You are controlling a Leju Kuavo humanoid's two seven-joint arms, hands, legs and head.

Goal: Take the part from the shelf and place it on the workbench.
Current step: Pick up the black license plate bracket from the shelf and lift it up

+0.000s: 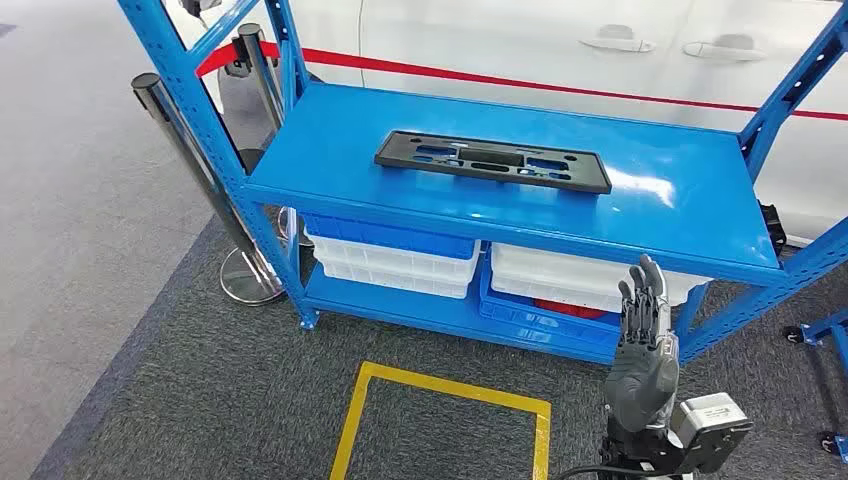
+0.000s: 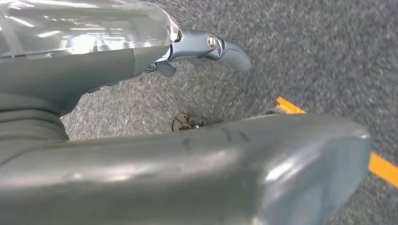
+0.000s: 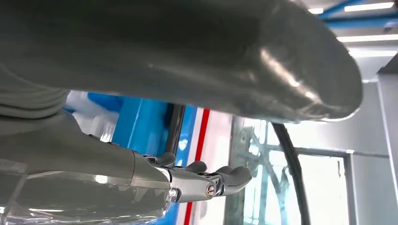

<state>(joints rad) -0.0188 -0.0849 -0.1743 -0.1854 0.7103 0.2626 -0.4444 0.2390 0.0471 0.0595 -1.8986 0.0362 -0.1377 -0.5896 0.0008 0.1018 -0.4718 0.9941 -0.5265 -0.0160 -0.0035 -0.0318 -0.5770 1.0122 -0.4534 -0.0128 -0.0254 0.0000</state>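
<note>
the part point(image 1: 492, 161) is a long flat black plastic panel with several slots cut through it. it's lying flat across the blue shelf point(image 1: 680, 190), roughly mid-board, slightly angled.

This looks like a car-assembly workshop or factory training floor — an industrial setting. A blue perforated-steel shelving rack point(image 1: 520, 190) stands at 12 o'clock on grey carpet-like flooring point(image 1: 200, 400), its lower level stocked with white and blue plastic parts bins point(image 1: 395, 255). Behind it at 12 o'clock sits a white car body with door handles point(image 1: 620, 40). A yellow taped floor square point(image 1: 445, 390) marks a station — chrome barrier posts point(image 1: 185, 150) stand at 10 o'clock.
</note>
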